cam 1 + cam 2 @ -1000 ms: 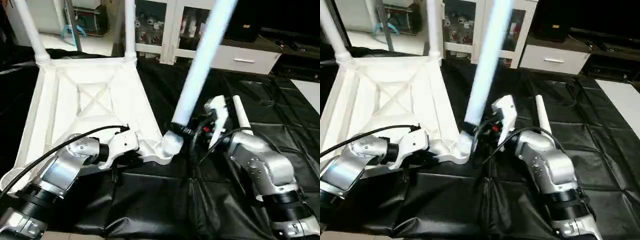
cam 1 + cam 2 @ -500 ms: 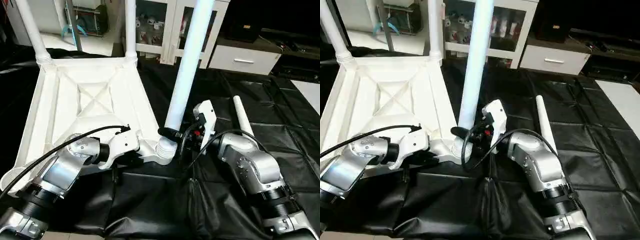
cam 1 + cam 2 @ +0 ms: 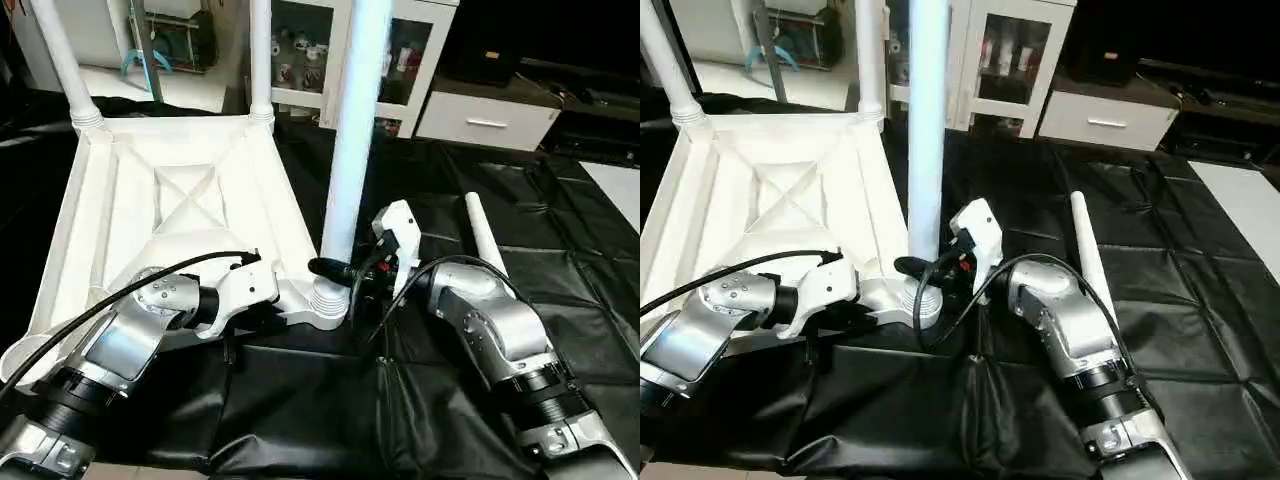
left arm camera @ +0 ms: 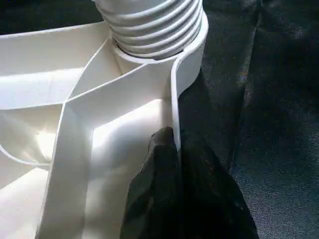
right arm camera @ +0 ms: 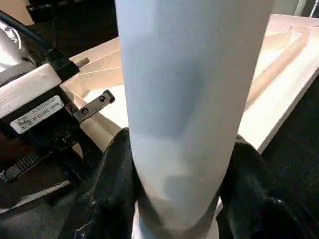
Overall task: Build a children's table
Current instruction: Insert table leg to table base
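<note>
Tabletop point(image 3: 170, 200): white square plastic, lying upside down on the black mat point(image 3: 520, 200). X-ribbed underside faces up; a round socket sits at each corner.
Far legs: two legs point(image 3: 62, 62) point(image 3: 260, 60) stand upright in the two far corner sockets.
Third leg point(image 3: 350, 150): long white tapered tube, standing about upright in the near right socket point(image 3: 328, 300). In the left wrist view its ribbed collar shows above the socket rim, as on the far legs, so that does not tell how far it is screwed in.
Spare leg point(image 3: 482, 230): lies on the mat to the right of the right arm, apart from the tabletop.
Right gripper point(image 5: 179, 179): black fingers point(image 5: 112, 184) close around the third leg low on its shaft, just above the socket.
Left gripper point(image 4: 174, 164): fingers pinch shut on the tabletop's edge wall beside the near right socket, bracing the top.
Step in hand: threading the third leg into its socket (judgement).
Method: keep the leg square to the tabletop while turning; a tilted leg is likely to cross-thread. Hold the left pinch firm so that the top does not rotate with the leg. Turn until the leg is tight.
Remaining: the near left socket appears to await the spare leg.
</note>
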{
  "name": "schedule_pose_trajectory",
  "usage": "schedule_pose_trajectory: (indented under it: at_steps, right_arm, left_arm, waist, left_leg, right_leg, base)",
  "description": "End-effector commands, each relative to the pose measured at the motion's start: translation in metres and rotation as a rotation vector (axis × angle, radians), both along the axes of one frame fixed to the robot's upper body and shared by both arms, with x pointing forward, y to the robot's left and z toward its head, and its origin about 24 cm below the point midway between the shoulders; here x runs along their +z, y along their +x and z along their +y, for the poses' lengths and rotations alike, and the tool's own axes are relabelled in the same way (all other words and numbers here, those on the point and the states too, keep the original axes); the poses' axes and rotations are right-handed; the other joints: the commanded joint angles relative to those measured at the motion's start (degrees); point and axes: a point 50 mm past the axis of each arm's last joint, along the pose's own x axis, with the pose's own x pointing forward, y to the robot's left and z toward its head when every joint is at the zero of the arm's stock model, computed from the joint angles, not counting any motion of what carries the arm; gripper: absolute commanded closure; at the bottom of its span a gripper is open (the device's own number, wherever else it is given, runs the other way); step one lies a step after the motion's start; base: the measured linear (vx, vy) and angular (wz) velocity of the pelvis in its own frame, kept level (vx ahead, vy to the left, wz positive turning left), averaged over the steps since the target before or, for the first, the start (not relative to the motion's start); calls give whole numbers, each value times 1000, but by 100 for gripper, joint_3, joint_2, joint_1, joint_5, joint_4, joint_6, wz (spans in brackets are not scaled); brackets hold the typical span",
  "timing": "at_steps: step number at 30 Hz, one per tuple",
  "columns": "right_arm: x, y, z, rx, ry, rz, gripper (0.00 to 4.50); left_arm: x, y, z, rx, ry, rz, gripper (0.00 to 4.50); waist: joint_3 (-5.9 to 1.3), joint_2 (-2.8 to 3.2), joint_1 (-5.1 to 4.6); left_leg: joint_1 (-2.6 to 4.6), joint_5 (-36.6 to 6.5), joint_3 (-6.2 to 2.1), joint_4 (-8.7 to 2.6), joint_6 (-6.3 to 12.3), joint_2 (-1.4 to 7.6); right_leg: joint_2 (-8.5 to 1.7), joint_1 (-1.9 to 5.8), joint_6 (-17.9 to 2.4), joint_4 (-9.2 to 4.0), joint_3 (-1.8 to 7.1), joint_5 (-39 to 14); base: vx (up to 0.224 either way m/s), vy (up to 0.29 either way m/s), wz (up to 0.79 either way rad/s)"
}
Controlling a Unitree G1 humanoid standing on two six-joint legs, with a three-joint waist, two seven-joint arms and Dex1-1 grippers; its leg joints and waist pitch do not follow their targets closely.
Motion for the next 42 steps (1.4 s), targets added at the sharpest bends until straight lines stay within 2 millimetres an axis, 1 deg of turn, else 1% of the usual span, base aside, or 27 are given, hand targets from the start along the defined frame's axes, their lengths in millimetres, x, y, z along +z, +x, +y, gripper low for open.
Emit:
schedule_pose_trajectory:
  at_steps: [1, 16, 19, 25, 31, 33, 34, 37, 39, 41, 42]
  right_arm:
    - [-3, 2, 1, 7, -22, 10, 266]
    - [-12, 6, 4, -13, 9, 62, 266]
    - [-14, 12, -3, -74, 40, 78, 266]
    - [-17, 12, -12, -115, 85, 96, 266]
    - [-25, 5, -18, -122, 132, 109, 266]
    - [-31, 2, -24, -160, 171, 106, 266]
    - [-31, 2, -24, -163, 174, 107, 266]
    - [-44, -6, -31, -216, 221, 130, 266]
    - [-48, -12, -31, -220, 233, 136, 266]
    - [-50, -14, -31, -219, 232, 135, 266]
    - [-53, -18, -30, -211, 214, 133, 266]
  left_arm:
    - [-10, -8, -12, -70, -4, 44, 450]
    - [-10, -8, -10, -68, 6, 43, 450]
    - [-10, -8, -10, -66, 6, 42, 450]
    - [-10, -8, -9, -61, 7, 42, 450]
    - [-10, -8, -8, -55, 9, 42, 450]
    - [-10, -8, -7, -50, 11, 41, 450]
    - [-10, -8, -7, -50, 11, 41, 450]
    - [-9, -7, -6, -43, 10, 40, 450]
    - [-9, -7, -6, -40, 10, 39, 450]
    - [-9, -7, -6, -40, 10, 39, 450]
    - [-9, -7, -5, -38, 11, 40, 450]
  waist:
    - [-286, 43, -57]
    - [-286, 39, -90]
    - [-285, 32, -97]
    - [-282, 39, -101]
    - [-283, 33, -88]
    - [-278, 31, -79]
    - [-274, 26, -84]
    - [-271, 24, -78]
    - [-268, 26, -64]
    - [-265, 27, -61]
    - [-259, 28, -65]
  left_leg:
    - [204, -1286, -111, -496, -285, 283]
    - [207, -1505, -126, -520, -372, 287]
    - [207, -1571, -128, -523, -376, 288]
    - [213, -1641, -131, -534, -406, 292]
    - [207, -1610, -130, -533, -373, 296]
    - [215, -1682, -126, -534, -369, 300]
    - [203, -1698, -132, -539, -365, 299]
    - [201, -1779, -139, -549, -361, 303]
    - [210, -1830, -143, -557, -357, 308]
    - [204, -1808, -145, -565, -351, 306]
    - [202, -1860, -146, -570, -359, 307]
  right_leg:
    - [-238, 54, -1047, -390, 125, -729]
    - [-238, 43, -1031, -404, 127, -817]
    - [-248, 36, -1048, -414, 130, -900]
    - [-243, 29, -1029, -419, 127, -938]
    - [-250, 34, -1032, -420, 129, -893]
    - [-256, 18, -1026, -433, 134, -973]
    - [-258, 24, -1023, -437, 135, -1004]
    - [-259, 19, -1007, -451, 133, -1124]
    - [-260, 13, -980, -459, 134, -1169]
    - [-253, 16, -970, -457, 131, -1140]
    - [-256, 10, -963, -466, 133, -1200]
  base:
    - [0, 0, 0]
    - [0, 0, 0]
    - [0, 0, 0]
    - [0, 0, 0]
    - [0, 0, 0]
    - [0, 0, 0]
    - [0, 0, 0]
    - [0, 0, 0]
    - [0, 0, 0]
    - [0, 0, 0]
    - [0, 0, 0]
